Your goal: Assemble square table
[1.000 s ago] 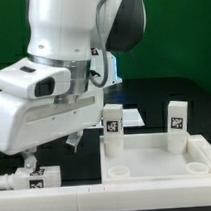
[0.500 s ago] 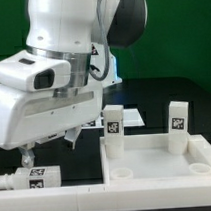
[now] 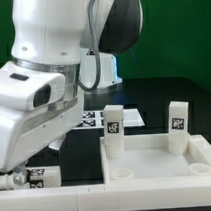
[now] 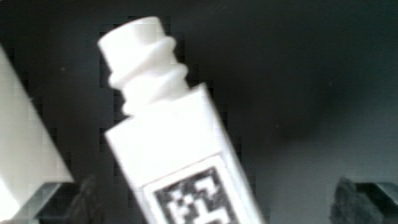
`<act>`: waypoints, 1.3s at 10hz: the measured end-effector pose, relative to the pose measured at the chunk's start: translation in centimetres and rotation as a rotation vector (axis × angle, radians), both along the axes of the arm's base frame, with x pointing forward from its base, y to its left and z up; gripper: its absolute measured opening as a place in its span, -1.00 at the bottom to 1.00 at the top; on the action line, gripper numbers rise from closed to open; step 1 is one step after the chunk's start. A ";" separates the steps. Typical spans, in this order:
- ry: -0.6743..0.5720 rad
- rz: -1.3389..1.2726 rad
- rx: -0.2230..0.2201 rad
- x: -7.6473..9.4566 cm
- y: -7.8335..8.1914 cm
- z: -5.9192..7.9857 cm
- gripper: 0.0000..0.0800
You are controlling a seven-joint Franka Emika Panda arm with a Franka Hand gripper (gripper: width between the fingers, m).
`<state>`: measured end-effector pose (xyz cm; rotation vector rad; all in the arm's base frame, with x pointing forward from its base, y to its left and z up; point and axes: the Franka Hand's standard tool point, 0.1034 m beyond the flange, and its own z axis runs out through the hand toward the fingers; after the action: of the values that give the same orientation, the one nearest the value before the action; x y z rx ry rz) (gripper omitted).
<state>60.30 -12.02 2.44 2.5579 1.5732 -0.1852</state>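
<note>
Over the lying leg (image 3: 35, 177), the arm (image 3: 38, 97) stoops low, tool (image 4: 205, 205) seemingly spread wide

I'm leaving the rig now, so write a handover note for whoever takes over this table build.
Gripper: open, fingers either side of the lying leg, not gripping.
Done: two upright legs stand in the tabletop's far corner sockets; how tight, cannot tell.
Left: grasp the lying leg, fill the two empty near sockets; fourth leg not in view.
</note>
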 end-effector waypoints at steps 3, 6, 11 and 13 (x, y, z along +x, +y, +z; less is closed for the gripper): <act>0.028 -0.027 0.000 -0.9 -0.6 -0.9 0.62; 0.029 -0.034 0.000 -1.0 -0.6 -1.0 0.06; -0.128 -0.600 0.025 -3.8 -2.3 0.1 -0.29; -0.134 -0.715 0.033 -2.8 -2.1 0.8 -0.29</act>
<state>57.51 -14.12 3.21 2.9646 0.5680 -0.0506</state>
